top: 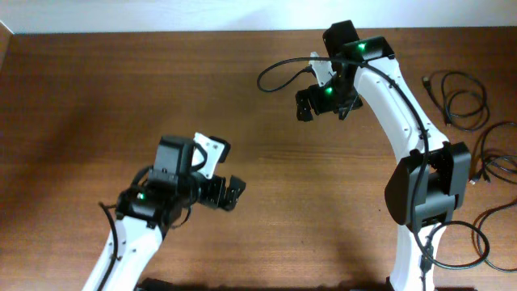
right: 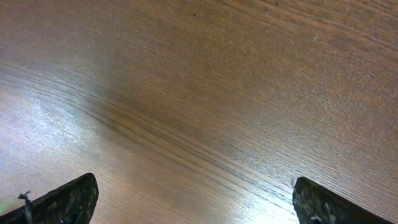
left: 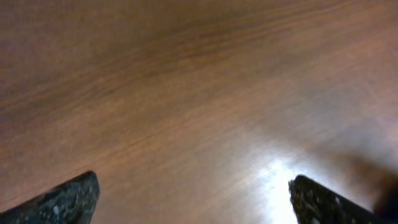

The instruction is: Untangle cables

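The cables lie at the table's right edge in the overhead view. One thin black cord (top: 462,99) is coiled in loops at the upper right, and another (top: 499,152) is looped below it. My right gripper (top: 304,105) is open and empty, over bare wood at the upper middle, well left of the cables. In the right wrist view its fingers (right: 194,190) frame only wood grain. My left gripper (top: 235,194) is open and empty at the lower left of centre. Its wrist view (left: 193,190) shows only bare wood. No cable shows in either wrist view.
A thicker black cable wired to the right arm arcs out at the upper middle (top: 279,71). More black cord loops by the right arm's base (top: 483,236). The right arm's white links (top: 396,105) stand between its gripper and the cables.
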Controlling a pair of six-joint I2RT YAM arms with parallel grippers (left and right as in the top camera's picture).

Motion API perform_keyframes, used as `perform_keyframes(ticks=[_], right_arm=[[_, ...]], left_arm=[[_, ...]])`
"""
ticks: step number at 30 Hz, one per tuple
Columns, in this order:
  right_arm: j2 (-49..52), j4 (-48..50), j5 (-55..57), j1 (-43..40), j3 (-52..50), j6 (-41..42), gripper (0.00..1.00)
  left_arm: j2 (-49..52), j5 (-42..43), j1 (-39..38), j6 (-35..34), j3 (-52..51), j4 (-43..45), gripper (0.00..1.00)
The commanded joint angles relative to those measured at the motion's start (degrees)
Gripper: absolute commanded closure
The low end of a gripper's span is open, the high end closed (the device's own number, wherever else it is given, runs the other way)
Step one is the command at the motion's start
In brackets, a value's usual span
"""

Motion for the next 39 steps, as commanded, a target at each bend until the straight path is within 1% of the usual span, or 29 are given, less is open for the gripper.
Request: perform_keyframes(ticks=[1, 11, 14, 18, 20, 24, 28, 35, 39], right_arm=[[0.15, 0.0, 0.7, 0.02, -0.52, 0.46, 0.02], [0.15, 0.02, 0.7, 0.02, -0.52, 0.46, 0.01], [0.15, 0.02, 0.7, 0.02, -0.52, 0.46, 0.01], [0.15, 0.02, 0.7, 0.02, -0.52, 0.46, 0.01], [0.15, 0.02, 0.7, 0.02, -0.52, 0.46, 0.01], [0.15, 0.02, 0.7, 0.02, -0.52, 0.44, 0.01], [0.15, 0.04, 0.7, 0.02, -0.52, 0.46, 0.01], [0.15, 0.02, 0.7, 0.02, -0.52, 0.46, 0.01], [0.15, 0.02, 0.7, 0.02, -0.52, 0.46, 0.01]], left_arm=[[-5.68, -1.79, -0.02, 0.7, -7.45, 4.72, 0.01], [-22.97, -1.77, -0.02, 2.29, -24.28, 17.11, 0.01], [-27.65, -1.79, -0.09, 4.11, -26.6, 17.88, 0.01], [-33.88, -1.81, -0.07, 9.64, -30.97, 20.11, 0.01], [-36.72, -1.81, -0.02, 11.34, -34.95, 26.03, 0.01], [-40.7, -1.79, 0.09, 11.52, -42.97, 37.81, 0.01], [-44.74, -1.33, 0.63, 11.47, -43.76, 37.11, 0.01], [-48.68, -0.74, 1.84, 11.5, -43.76, 37.2, 0.01], [-52.0, -0.72, 4.13, 11.47, -43.76, 38.73, 0.01]])
